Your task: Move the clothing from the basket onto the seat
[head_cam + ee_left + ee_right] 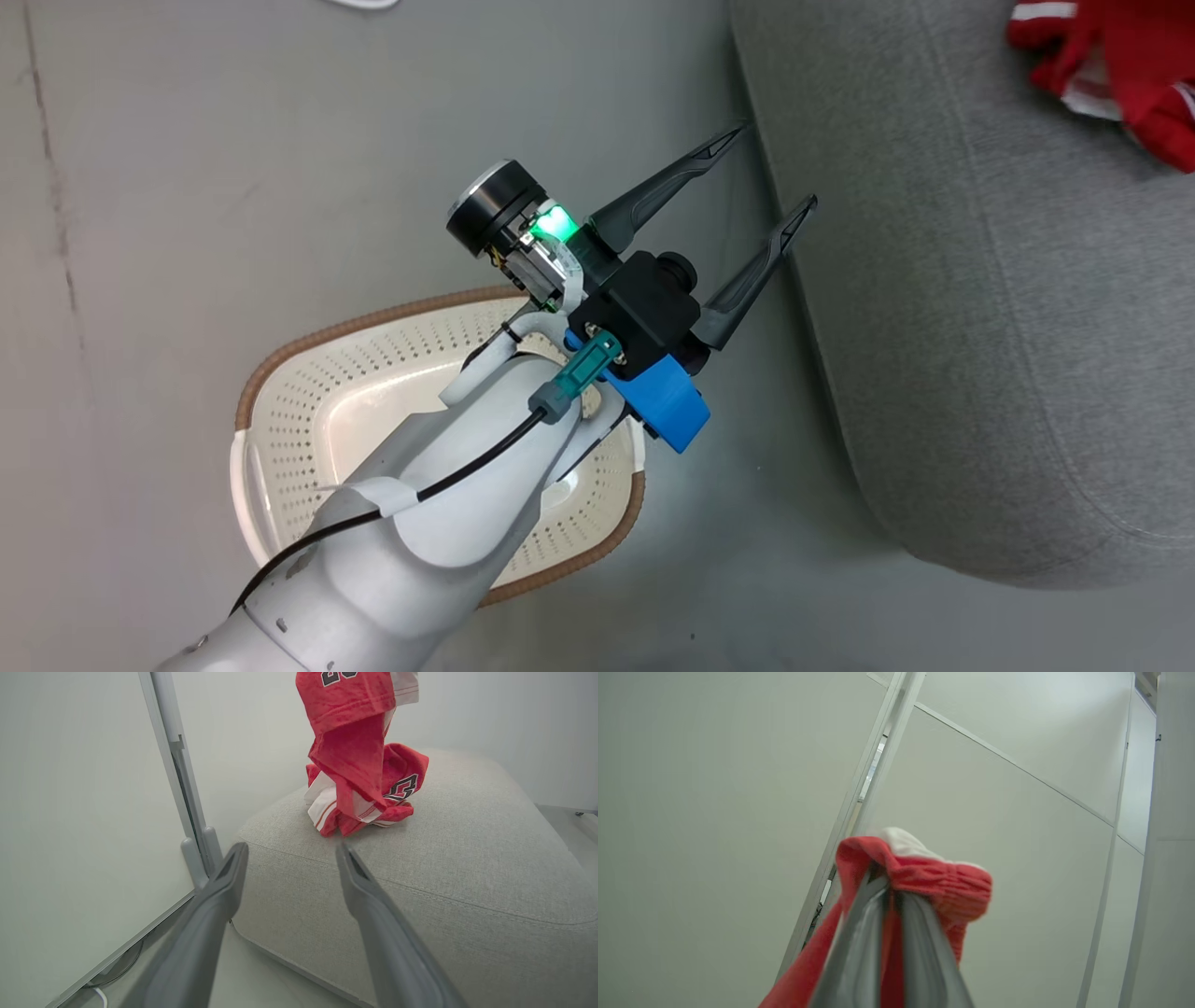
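Note:
My right gripper (888,889) is shut on the bunched waistband of a red garment (938,879). In the left wrist view that red clothing (350,728) hangs down from above onto a crumpled red-and-white heap (402,784) lying on the grey seat (467,858). My left gripper (780,163) is open with nothing in it, and it hovers beside the seat's (980,327) edge, pointing at the heap (1120,65). Under my left forearm stands the cream basket (280,401). Where the arm does not hide its inside, I see bare perforated plastic.
The basket stands on grey floor (233,140) just left of the seat. Pale wall panels and a slanted metal post (187,788) rise behind the seat's corner. A white cable (364,3) lies on the floor at the far edge.

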Robot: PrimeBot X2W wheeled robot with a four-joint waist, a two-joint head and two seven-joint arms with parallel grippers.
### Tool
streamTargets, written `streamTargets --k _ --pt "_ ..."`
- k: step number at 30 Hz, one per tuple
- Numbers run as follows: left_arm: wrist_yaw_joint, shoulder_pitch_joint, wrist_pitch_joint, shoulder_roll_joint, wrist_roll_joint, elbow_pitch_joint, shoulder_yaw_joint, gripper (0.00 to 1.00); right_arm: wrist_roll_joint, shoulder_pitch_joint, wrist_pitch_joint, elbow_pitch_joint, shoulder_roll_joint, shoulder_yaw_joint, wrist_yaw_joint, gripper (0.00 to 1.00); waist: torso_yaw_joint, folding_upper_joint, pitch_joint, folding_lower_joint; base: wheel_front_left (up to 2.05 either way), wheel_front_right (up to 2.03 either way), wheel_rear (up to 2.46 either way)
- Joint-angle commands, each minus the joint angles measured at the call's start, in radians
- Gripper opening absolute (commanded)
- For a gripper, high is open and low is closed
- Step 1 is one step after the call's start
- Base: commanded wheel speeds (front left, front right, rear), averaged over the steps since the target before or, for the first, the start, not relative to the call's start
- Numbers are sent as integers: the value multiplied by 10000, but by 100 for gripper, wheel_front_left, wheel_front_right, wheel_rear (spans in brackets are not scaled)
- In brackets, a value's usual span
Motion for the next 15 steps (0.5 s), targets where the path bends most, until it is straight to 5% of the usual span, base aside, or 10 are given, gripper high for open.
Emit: streamTargets --k 1,7,15 --pt "9 -159 -24 16 56 9 2 100 41 -256 3 231 -286 -85 1 0 193 0 281 -1 0 0 0" --pt "38 -266 -25 72 94 -34 -2 100 235 -481 3 2009 -1138 -593 3 0 275 0 584 -1 0 0 0" --pt "53 -422 -26 162 120 -62 -59 100 -85 906 2 3776 -311 -700 3 0 245 0 913 -1 0 0 0"
